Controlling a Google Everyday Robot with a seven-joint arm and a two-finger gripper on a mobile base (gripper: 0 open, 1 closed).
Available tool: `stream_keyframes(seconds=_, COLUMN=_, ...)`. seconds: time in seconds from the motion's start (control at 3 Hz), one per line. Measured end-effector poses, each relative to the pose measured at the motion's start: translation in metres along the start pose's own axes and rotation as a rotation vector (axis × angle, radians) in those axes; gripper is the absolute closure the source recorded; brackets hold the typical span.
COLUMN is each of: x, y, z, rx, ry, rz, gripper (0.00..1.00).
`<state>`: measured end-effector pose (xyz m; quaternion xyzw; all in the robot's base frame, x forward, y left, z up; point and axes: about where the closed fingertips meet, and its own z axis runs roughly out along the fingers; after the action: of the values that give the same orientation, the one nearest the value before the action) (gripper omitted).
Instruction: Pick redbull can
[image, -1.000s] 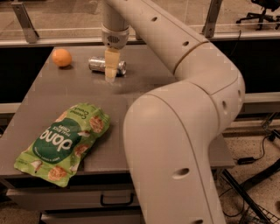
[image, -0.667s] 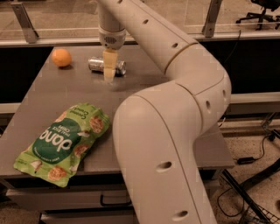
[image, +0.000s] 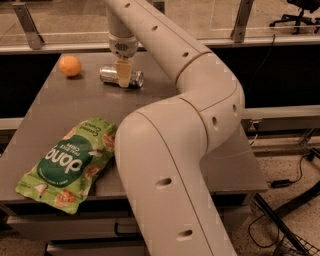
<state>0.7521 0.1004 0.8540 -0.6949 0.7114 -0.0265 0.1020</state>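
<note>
My gripper (image: 122, 76) was down at the far part of the bench (image: 55, 100), pointing straight down from the wrist. The redbull can (image: 108, 75) lay on its side directly under the gripper, resting on the bench surface. The pale tip of the gripper stood in front of the middle of the can, so one shiny end showed to the left of the gripper and the other end to the right of it. Whether the gripper was already closed on the can or only set around it, I could not tell from this view.

An orange (image: 70, 65) sat to the left of the gripper as the camera saw it, near the can but not touching it, close to the far left corner of the bench. A green snack bag (image: 70, 165) lay flat, well apart from the gripper, toward the camera and to the left, with its near corner reaching the front edge of the bench. My arm (image: 200, 80) came from the gripper to the right, bent at a big white elbow, and filled the near middle of the view.
</note>
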Motion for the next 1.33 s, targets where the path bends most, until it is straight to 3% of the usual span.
stream_keyframes(seconds=0.33, x=-0.002, y=0.002, z=-0.008, rx=-0.003, ry=-0.031, rz=-0.020, gripper=0.77)
stream_keyframes(seconds=0.67, x=-0.002, y=0.008, z=-0.025, rx=0.007, ry=-0.061, rz=-0.038, gripper=0.98)
stream_keyframes(seconds=1.33, x=0.005, y=0.038, z=-0.081, rx=0.024, ry=-0.156, rz=-0.116, gripper=1.00)
